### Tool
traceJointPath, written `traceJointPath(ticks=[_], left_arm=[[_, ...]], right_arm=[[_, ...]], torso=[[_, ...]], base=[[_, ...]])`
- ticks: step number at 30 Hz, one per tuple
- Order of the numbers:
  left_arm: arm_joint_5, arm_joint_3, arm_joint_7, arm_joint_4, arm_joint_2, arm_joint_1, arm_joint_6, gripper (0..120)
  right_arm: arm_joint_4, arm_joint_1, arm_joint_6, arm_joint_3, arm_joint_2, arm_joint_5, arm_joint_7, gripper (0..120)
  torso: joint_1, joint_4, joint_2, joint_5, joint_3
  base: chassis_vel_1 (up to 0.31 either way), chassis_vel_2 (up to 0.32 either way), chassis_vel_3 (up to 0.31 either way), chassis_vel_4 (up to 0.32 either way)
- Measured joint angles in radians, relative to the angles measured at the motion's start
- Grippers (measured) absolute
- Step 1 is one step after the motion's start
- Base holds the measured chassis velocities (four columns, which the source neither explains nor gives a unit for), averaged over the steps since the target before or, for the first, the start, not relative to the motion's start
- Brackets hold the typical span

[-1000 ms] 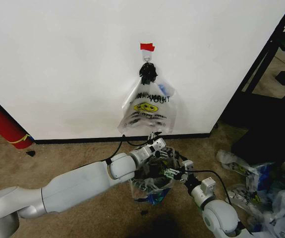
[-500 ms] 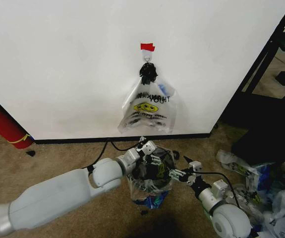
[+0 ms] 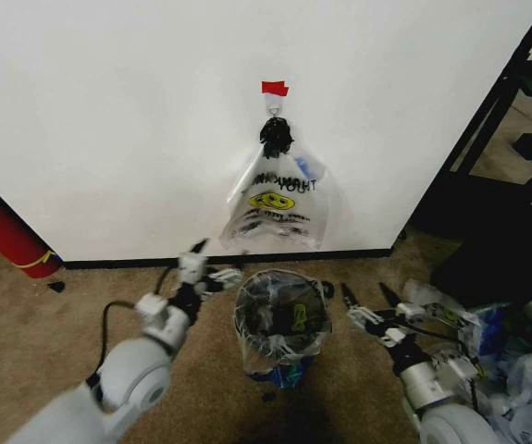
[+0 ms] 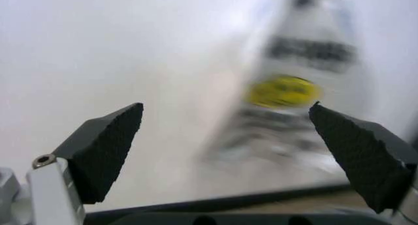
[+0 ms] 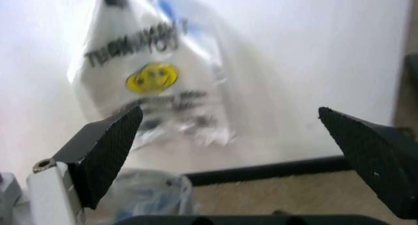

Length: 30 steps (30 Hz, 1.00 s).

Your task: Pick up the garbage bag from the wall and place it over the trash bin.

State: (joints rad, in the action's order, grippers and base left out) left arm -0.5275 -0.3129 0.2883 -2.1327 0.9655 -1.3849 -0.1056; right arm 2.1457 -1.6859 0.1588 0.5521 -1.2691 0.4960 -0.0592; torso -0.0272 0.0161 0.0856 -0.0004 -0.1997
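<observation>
Both sets of fingers spread wide, holding nothing: my left gripper (image 3: 205, 262) and right gripper (image 3: 362, 300) flank the trash bin (image 3: 282, 319), garbage bag (image 3: 289, 347) draped over its rim, left slightly nearer.

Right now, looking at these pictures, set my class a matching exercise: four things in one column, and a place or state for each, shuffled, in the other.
Things:
1. trash bin
2. smiley bag
3. left end effector
4. right end effector

Places or states:
A. hanging from a hook on the wall
B. open, on the side of the red cylinder
C. lined with the garbage bag
D. open, on the side of the heap of bags

Pairs: 1-C, 2-A, 3-B, 4-D
</observation>
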Motion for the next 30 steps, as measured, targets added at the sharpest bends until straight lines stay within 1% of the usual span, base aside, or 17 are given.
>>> traceJointPath(ticks=[1,3,4,6,7,8,10,13,15,16,18,20,23,25,30], left_arm=[[0.034,-0.043,-0.006,-0.002,0.036,-0.047,-0.036,100],[0.084,-0.099,-0.019,-0.012,0.095,-0.116,-0.084,100],[0.131,-0.148,-0.037,-0.03,0.161,-0.193,-0.132,100],[0.154,-0.19,-0.05,-0.058,0.226,-0.265,-0.171,100],[0.16,-0.204,-0.056,-0.07,0.252,-0.295,-0.186,100],[0.16,-0.204,-0.056,-0.07,0.252,-0.295,-0.186,100],[0.184,-0.225,-0.075,-0.093,0.303,-0.352,-0.238,100],[0.254,-0.235,-0.093,-0.104,0.35,-0.399,-0.305,100],[0.297,-0.233,-0.094,-0.105,0.366,-0.414,-0.337,100],[0.297,-0.233,-0.094,-0.105,0.366,-0.414,-0.337,100],[0.333,-0.231,-0.094,-0.112,0.383,-0.421,-0.362,100],[0.36,-0.23,-0.094,-0.115,0.4,-0.42,-0.377,99],[0.371,-0.214,-0.093,-0.115,0.414,-0.419,-0.388,99],[0.375,-0.207,-0.092,-0.115,0.415,-0.419,-0.393,100],[0.41,-0.171,-0.08,-0.106,0.399,-0.428,-0.431,100]], right_arm=[[0.01,-0.017,0.022,0.008,-0.016,-0.015,0.005,100],[0.022,-0.05,0.06,0.023,-0.043,-0.047,0.012,100],[0.031,-0.081,0.109,0.036,-0.072,-0.085,0.017,100],[0.046,-0.112,0.158,0.044,-0.103,-0.123,0.02,100],[0.054,-0.125,0.177,0.047,-0.114,-0.139,0.021,100],[0.054,-0.125,0.177,0.047,-0.114,-0.139,0.021,100],[0.078,-0.155,0.215,0.051,-0.139,-0.175,0.015,100],[0.109,-0.185,0.25,0.052,-0.164,-0.225,0.004,100],[0.124,-0.198,0.265,0.049,-0.178,-0.257,0.003,100],[0.124,-0.198,0.265,0.049,-0.178,-0.257,0.003,100],[0.129,-0.206,0.283,0.048,-0.196,-0.304,0.004,100],[0.121,-0.207,0.295,0.049,-0.21,-0.321,0.005,100],[0.118,-0.215,0.304,0.049,-0.23,-0.326,0.008,100],[0.12,-0.219,0.308,0.047,-0.237,-0.33,0.008,100],[0.154,-0.258,0.349,0.025,-0.295,-0.41,0.017,100]], torso=[[0.0,0.0,0.0,-0.0001,0.0],[0.0,0.0003,0.0,0.0003,0.0],[0.0,0.0006,0.0,0.0002,0.0],[0.0,0.0006,0.0,0.0004,0.0],[0.0,0.0004,0.0,0.0005,0.0],[0.0,0.0004,0.0,0.0005,0.0],[0.0,0.0003,0.0,0.0005,0.0],[0.0,0.0005,0.0,0.0004,0.0],[0.0,0.0005,0.0,0.0004,0.0],[0.0,0.0005,0.0,0.0004,0.0],[0.0,0.0006,0.0,0.0005,0.0],[0.0,0.0005,0.0,0.0005,0.0],[0.0,0.0005,0.0,0.0005,0.0],[0.0,0.0005,0.0,0.0005,0.0],[0.0,0.0005,0.0,0.0004,0.0]], base=[[0.0,0.0,0.0,0.0],[0.0,0.0,0.0,0.0],[0.0,0.0,0.0,0.0],[0.0,0.0,0.0,0.0],[0.0,0.0,0.0,0.0],[0.0,0.0,0.0,0.0],[0.0,0.0,0.0,0.0],[0.0,0.0,0.0,0.0],[0.0,0.0,0.0,0.0],[0.0,0.0,0.0,0.0],[0.0,0.0,0.0,0.0],[0.0,0.0,0.0,0.0],[0.0,0.0,0.0,0.0],[0.0,0.0,0.0,0.0],[0.0,0.0,0.0,0.0]])
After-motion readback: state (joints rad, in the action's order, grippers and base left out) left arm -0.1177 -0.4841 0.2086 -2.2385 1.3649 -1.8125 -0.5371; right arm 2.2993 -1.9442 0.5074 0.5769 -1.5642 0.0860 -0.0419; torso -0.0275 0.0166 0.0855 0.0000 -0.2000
